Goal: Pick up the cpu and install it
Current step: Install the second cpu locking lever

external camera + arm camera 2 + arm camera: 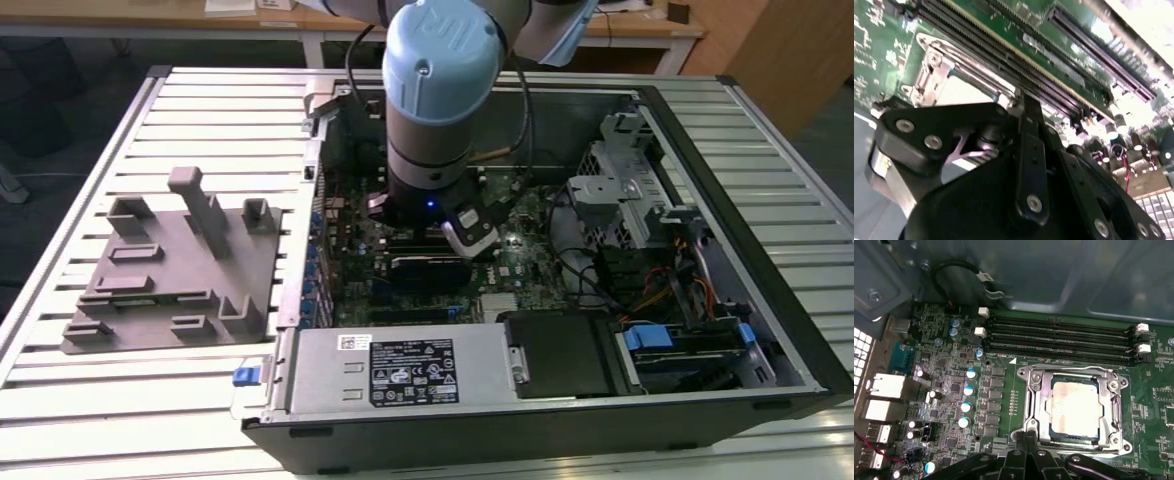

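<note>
Pale silvery square cpu (1075, 407) lying inside the metal-framed socket (1030, 405), black end effector (1026, 452) just above its edge, fingers closed and empty; a skewed seating could bend socket contacts.

Grey plastic fixture block (174, 270) with upright posts lies on white slatted metal table (80, 390), just beside open black computer case (747, 400). Inside case: green motherboard (1004, 390), four long black memory slots (1059, 340) side by side, silver power supply box (400, 370) along near edge.
</note>
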Available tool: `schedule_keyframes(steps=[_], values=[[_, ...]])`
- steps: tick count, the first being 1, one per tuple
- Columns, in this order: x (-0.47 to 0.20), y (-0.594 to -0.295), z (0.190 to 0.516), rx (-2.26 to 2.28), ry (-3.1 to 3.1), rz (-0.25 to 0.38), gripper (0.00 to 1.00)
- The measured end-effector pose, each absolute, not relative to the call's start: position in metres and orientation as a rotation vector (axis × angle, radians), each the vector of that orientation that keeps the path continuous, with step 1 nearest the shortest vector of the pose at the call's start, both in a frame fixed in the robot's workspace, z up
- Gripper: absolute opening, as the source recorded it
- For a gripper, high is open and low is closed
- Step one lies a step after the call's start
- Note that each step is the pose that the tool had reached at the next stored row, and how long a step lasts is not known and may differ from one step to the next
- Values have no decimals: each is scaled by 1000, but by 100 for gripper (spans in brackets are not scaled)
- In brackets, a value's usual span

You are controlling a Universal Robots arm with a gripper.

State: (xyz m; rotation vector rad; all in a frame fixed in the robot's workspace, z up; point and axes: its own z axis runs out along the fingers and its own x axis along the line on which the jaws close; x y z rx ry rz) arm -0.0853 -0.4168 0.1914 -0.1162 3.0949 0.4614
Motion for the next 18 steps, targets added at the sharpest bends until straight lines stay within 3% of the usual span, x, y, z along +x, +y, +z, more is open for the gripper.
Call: schedule_keyframes(steps=[13, 18], values=[[-89, -417, 187, -116, 3093, 475, 11], [-89, -417, 199, -116, 3092, 475, 11]])
